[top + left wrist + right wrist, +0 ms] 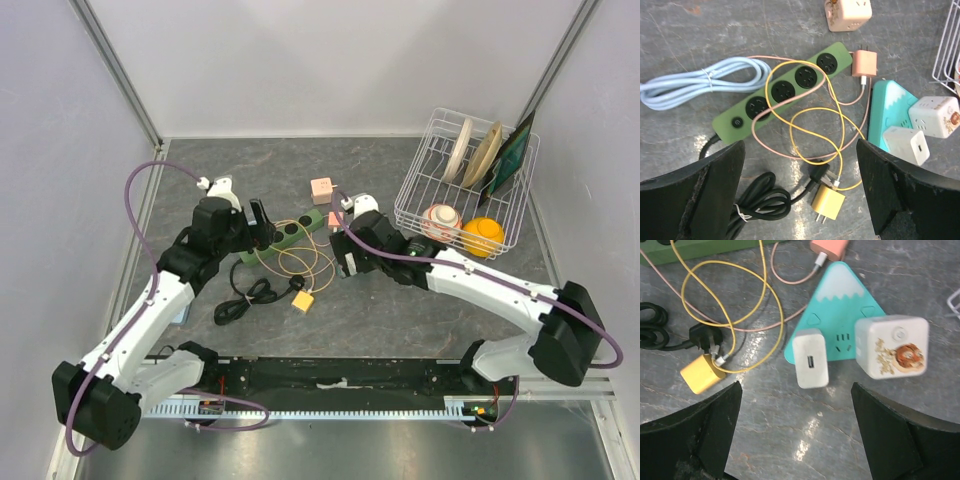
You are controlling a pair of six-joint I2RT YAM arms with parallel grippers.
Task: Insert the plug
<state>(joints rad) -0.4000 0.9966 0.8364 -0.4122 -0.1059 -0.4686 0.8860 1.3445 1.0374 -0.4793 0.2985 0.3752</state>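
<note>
- Left fingers (695, 195): spread wide, holding nothing. They fill the lower corners of the left wrist view, with the cable tangle framed in the gap between them (a stance that reads as lining up, not grasping).
- Right fingers (900, 440): likewise spread and empty, in the lower corners of the right wrist view. They hang over bare table (805, 440) just below the teal socket block (840, 315).
- Yellow charger (827, 202): loose on the table at lower centre of the left wrist view, prongs pointing down-frame. Its yellow cable (766, 92) loops across the strip. Judged the likeliest plug for the task, though the views do not settle which plug is meant.
- Black plug (819, 172): lies touching the yellow charger's upper end. It appears to end the black cable (760, 200) coiled at lower left.
- Green power strip (785, 92): mid-frame, running diagonally up to the right. All four sockets are vacant, so any could receive a plug.
- Pink charger (863, 64): also unplugged, just beside the strip's upper right end, prongs pointing up-frame.
- The teal socket block sits at upper centre of the right wrist view. It carries a white charger (811, 357) and a white cube adaptor (892, 346), both seated.
- Dish rack (430, 200): upper right of the top view, well apart from the work.
</note>
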